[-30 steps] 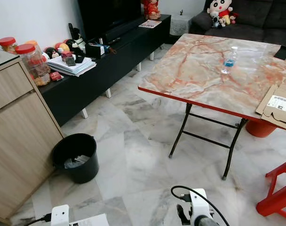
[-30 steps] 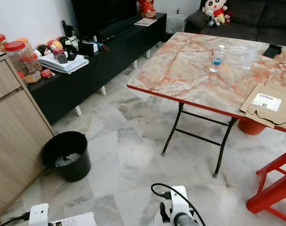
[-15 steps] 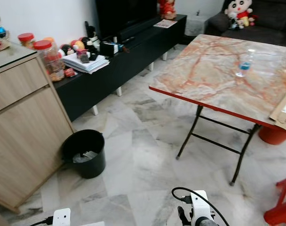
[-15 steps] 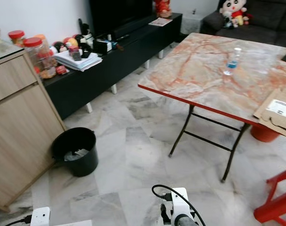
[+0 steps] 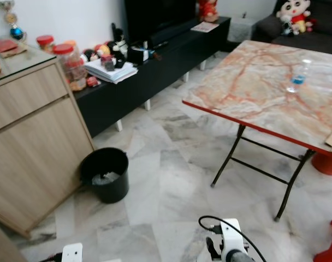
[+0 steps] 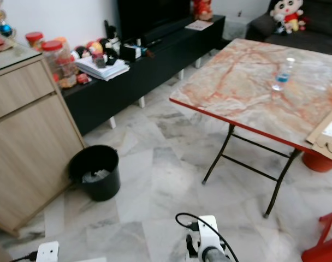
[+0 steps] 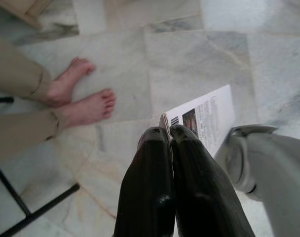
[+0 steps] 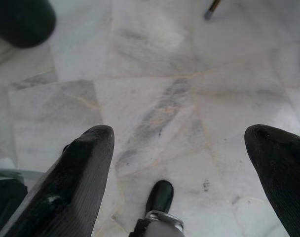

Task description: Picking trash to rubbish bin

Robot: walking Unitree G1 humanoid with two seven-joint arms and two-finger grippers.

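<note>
A black rubbish bin (image 5: 105, 174) with some white trash inside stands on the marble floor beside a wooden cabinet (image 5: 29, 142). In the left wrist view my left gripper (image 7: 168, 136) is shut on a flat white printed paper (image 7: 204, 116), held low over the floor. In the right wrist view my right gripper (image 8: 182, 143) is open with nothing between its fingers, above bare floor; the bin's dark edge (image 8: 21, 19) shows in one corner. Both arms hang low at the bottom of the eye views.
A folding table (image 5: 264, 90) with a marble-pattern top stands to the right, carrying a clear bottle (image 5: 297, 76) and cardboard (image 6: 327, 136). A black TV console (image 5: 149, 71) runs along the back wall. A person's bare feet (image 7: 83, 101) are near my left gripper.
The whole view has swung left: the cabinet and bin have slid rightward toward the centre and the table toward the right edge. Both arms hang as before.
</note>
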